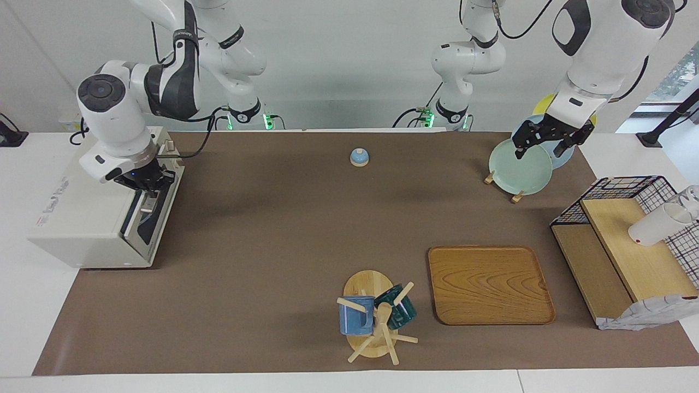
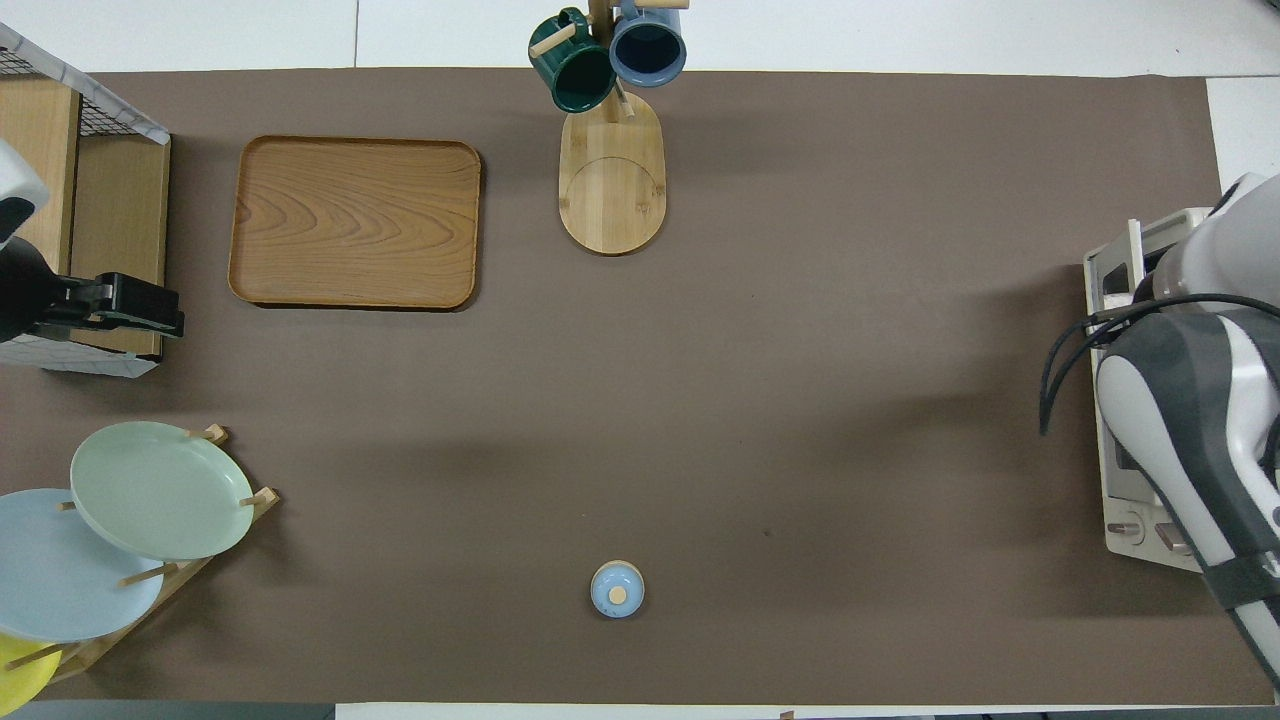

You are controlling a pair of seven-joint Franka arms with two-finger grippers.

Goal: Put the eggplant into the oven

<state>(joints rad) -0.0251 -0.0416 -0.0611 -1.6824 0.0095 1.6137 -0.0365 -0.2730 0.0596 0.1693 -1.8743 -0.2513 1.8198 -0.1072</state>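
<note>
The eggplant is nowhere in view; I judge it sits inside the oven point(image 1: 93, 218), at the right arm's end of the bench point(image 1: 284, 240). The right pincer point(image 1: 146, 185), fingertips pinched together and empty, rests against the top edge of the nearly shut door. Pressing squarely and gently should seat it without shoving the oven. The left pincer point(image 1: 550, 143) waits, spread wide, near the rack of plates point(image 1: 519, 166).

A long white worktop point(image 1: 33, 305) covered by a brown mat point(image 1: 306, 234) stands against a plain pale grey wall point(image 1: 338, 60). A window point(image 1: 680, 71) shows at one end.
</note>
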